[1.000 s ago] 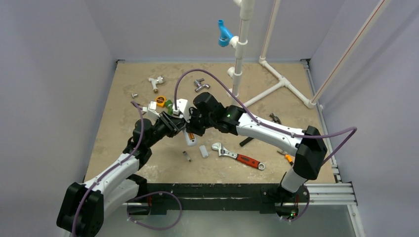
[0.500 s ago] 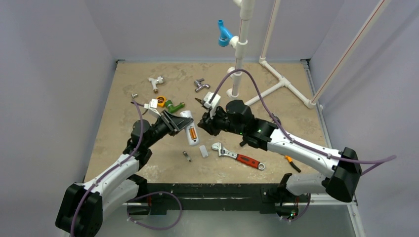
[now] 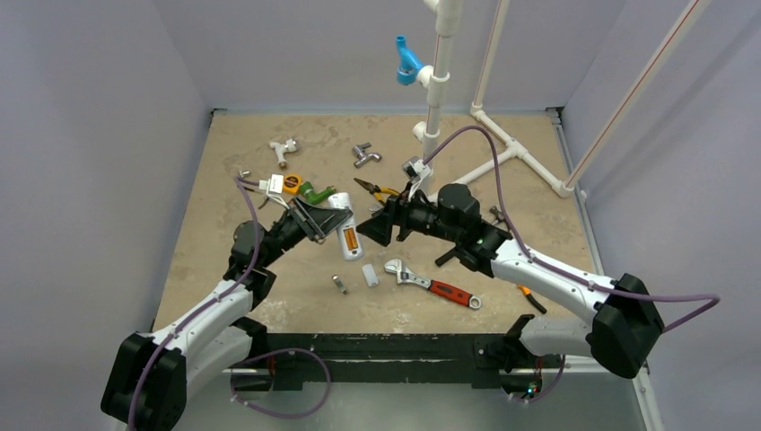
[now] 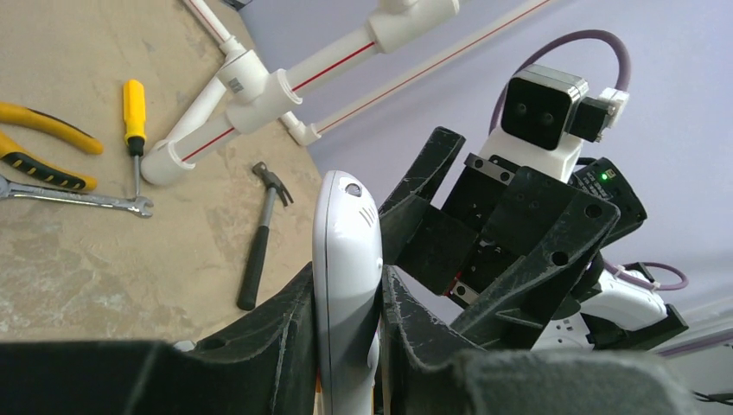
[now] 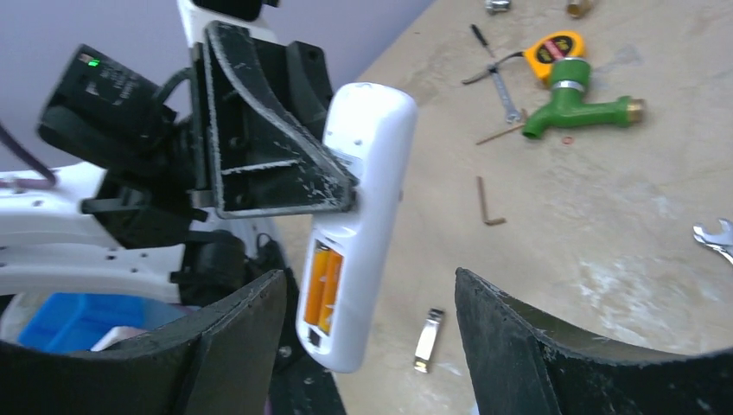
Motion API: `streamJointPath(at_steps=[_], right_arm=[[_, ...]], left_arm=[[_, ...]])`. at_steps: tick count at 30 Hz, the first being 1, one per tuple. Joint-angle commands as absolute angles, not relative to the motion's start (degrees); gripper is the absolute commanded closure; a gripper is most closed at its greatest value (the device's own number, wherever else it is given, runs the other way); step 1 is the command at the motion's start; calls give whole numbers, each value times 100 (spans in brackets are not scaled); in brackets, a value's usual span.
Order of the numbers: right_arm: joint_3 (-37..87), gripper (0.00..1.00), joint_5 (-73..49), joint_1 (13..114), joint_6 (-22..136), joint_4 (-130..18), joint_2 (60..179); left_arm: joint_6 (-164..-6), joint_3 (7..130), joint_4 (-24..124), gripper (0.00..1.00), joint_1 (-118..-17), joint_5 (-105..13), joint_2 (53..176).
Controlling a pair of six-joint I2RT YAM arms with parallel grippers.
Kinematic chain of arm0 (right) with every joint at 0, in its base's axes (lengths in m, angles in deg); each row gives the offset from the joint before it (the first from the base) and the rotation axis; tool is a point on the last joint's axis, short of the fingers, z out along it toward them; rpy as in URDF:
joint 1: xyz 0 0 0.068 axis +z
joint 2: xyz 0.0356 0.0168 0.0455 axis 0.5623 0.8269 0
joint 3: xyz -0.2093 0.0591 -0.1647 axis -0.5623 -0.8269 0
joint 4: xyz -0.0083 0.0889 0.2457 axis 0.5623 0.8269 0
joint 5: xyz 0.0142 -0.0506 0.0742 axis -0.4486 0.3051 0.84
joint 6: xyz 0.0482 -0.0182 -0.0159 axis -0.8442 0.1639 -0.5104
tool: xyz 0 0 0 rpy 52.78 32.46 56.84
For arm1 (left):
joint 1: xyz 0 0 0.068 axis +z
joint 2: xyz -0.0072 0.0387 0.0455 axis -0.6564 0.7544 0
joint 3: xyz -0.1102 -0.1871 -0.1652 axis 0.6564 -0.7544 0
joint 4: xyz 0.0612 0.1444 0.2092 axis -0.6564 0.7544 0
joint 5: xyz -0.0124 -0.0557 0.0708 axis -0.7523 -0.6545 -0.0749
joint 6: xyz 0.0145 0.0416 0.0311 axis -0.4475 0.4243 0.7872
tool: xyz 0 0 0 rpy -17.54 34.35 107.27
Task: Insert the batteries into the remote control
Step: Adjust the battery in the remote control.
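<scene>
My left hand (image 3: pixel 314 220) is pinching the remote control (image 3: pixel 344 229) by its front and back and holding it up off the desk (image 3: pixel 224 180). The open battery side faces my other arm. In the left wrist view I see the remote edge-on, upright between my two black fingers (image 4: pixel 294 320).

The orange batteries (image 5: pixel 321 277) sit side by side in the open compartment near the remote's lower end. Any print on them is too small for me to read.

My right hand (image 3: pixel 375 226) hangs just beside the remote, on its right. Its fingers are spread wide, with nothing between them and nothing touching them.

On the desk below the remote lie a small white cover (image 3: pixel 369 274) and, just left of it, a small silvery clip (image 3: pixel 339 285). A red-handled wrench (image 3: pixel 431 283) lies to their right.

Further back there is a green tap (image 5: pixel 579 108) with a yellow tape measure (image 5: pixel 553 47) next to it. The tape measure's face carries a dark label, but I cannot make out the writing.

A hammer (image 4: pixel 259 233) and a yellow screwdriver (image 4: pixel 132 108) lie near the white pipe frame (image 3: pixel 502 144).
</scene>
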State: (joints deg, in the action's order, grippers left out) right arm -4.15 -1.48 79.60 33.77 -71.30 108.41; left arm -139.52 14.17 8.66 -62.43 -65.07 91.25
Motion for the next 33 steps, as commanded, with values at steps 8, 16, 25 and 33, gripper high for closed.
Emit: streamJointPath(at_steps=[8,16,25,33], right_arm=[[-365,27,867,7965,2534,-8238,11328],[-330,38,1053,7970,2544,-8206,11642],[-252,49,1091,7972,2661,-8019,11805],[-237,68,1014,7965,2740,-7909,11865]], left_arm=[[-13856,1581,89,100,-6262,-6696,9156],[-13874,1624,83,100,-6262,-6687,9181],[-13892,1600,96,100,-6264,-6661,9175],[-13909,1584,130,100,-6262,-6628,9132]])
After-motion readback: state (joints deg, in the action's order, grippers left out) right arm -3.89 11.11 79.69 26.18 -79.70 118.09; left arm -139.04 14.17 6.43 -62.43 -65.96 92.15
